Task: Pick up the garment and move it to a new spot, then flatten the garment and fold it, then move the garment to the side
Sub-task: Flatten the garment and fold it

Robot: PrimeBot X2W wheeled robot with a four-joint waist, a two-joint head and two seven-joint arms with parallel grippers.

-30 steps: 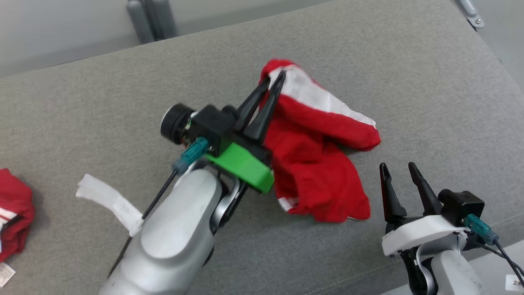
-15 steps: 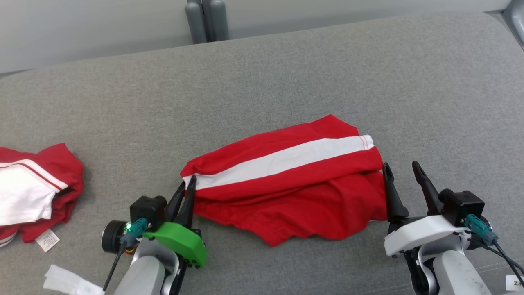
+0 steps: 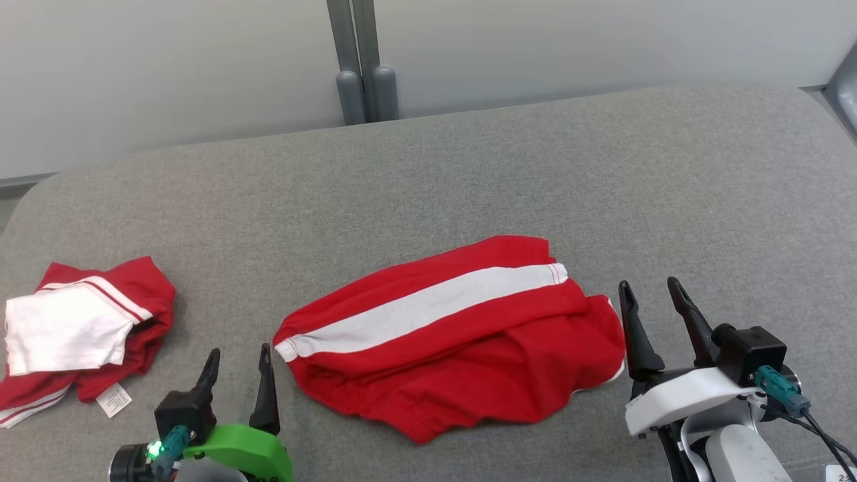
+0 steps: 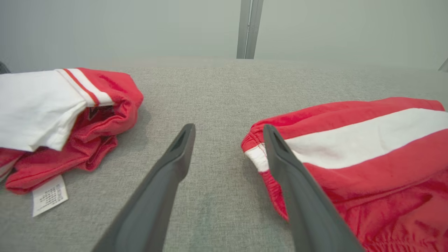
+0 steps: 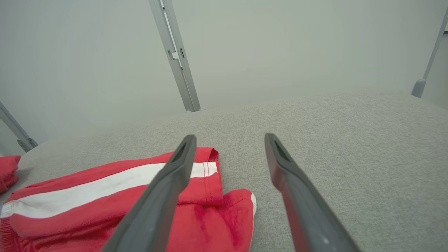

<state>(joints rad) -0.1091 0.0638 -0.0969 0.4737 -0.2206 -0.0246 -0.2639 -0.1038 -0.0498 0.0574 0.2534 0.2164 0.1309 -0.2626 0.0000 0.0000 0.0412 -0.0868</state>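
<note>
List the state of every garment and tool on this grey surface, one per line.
striped garment: spread roughly flat on the grey surface, near edge rumpled, not held.
second garment: bunched up at the left, label showing.
left tool: open, empty, beside the striped garment's left end.
right tool: open, empty, beside its right end.

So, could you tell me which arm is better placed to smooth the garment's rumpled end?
Probably right: the right tool, open, sits beside the garment's folded-over right end, while the left tool, also open, is at the flatter striped corner.
</note>
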